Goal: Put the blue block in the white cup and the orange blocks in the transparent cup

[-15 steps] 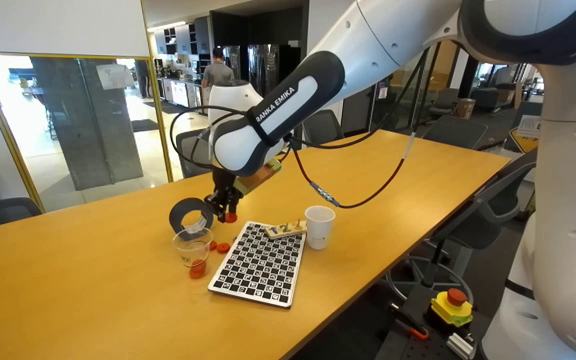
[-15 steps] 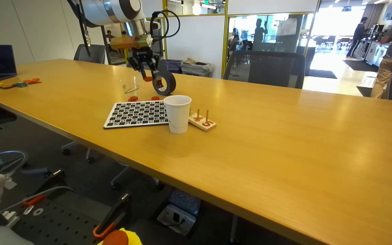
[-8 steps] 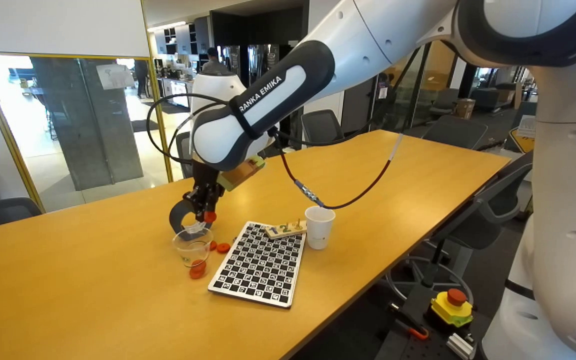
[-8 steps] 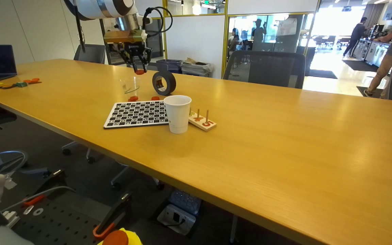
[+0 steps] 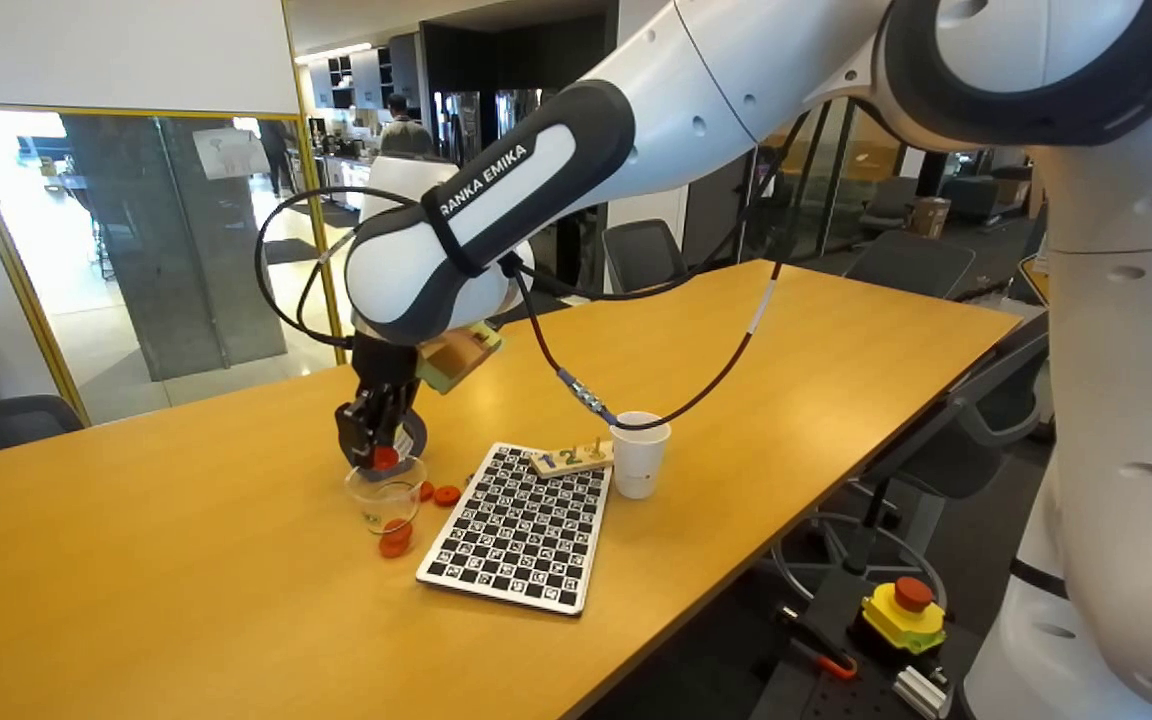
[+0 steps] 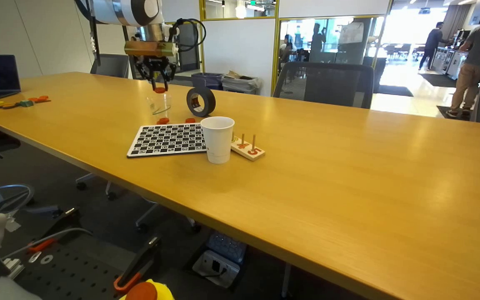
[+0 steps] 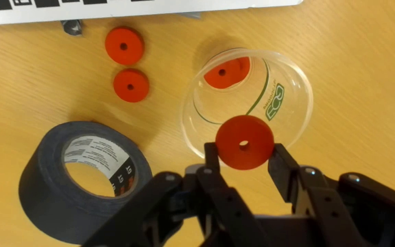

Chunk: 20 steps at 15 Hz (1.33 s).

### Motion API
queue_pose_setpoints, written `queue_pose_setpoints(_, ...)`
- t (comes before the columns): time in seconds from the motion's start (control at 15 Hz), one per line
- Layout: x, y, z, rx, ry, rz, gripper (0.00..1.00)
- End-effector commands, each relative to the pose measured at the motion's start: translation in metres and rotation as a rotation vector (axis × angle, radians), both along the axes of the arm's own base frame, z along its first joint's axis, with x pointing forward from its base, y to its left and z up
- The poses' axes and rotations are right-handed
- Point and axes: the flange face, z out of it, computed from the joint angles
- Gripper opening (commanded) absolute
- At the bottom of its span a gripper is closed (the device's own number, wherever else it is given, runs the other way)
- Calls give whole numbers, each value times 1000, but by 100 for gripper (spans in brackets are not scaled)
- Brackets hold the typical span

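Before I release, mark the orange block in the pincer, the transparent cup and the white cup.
Orange block [image 7: 244, 158]: wrist view, flat face below its hole.
Transparent cup [image 7: 293, 103]: wrist view, inner wall.
White cup [image 6: 218, 143]: in an exterior view, outer wall.

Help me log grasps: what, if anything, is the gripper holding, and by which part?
The gripper holds a round orange block by opposite sides of its rim.

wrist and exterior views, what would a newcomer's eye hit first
Probably the round orange block, vivid near the wrist view's middle, pinched by the end effector and overlapping the rim of the transparent cup. Next, the black tape roll at that view's lower left. In both exterior views, the checkered board likely stands out on the table between the transparent cup and the white cup.
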Motion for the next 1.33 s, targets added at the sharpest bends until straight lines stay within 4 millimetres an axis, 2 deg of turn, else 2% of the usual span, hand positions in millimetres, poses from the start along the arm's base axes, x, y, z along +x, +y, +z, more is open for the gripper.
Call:
queue_pose_setpoints(0.0,8,3,4,25,20,44,17)
queue_pose_setpoints(0.13,9,3,2,15,38,50,18)
queue_pose_setpoints(0.2,10,2,1,8,48,47,66)
queue_pose_setpoints(0.27,10,-1,0,-5,54,36,67)
queue_pose_setpoints(0.33,10,-2,1,-13,62,31,73)
queue_pose_setpoints(0.53,13,-10,5,-31,75,18,97)
queue_pose_setpoints(0.6,14,-15,8,-44,72,3,100)
queue_pose_setpoints(0.87,21,-43,17,-113,25,-64,100)
queue_pose_setpoints(1.27,30,-77,-5,-253,17,-122,100)
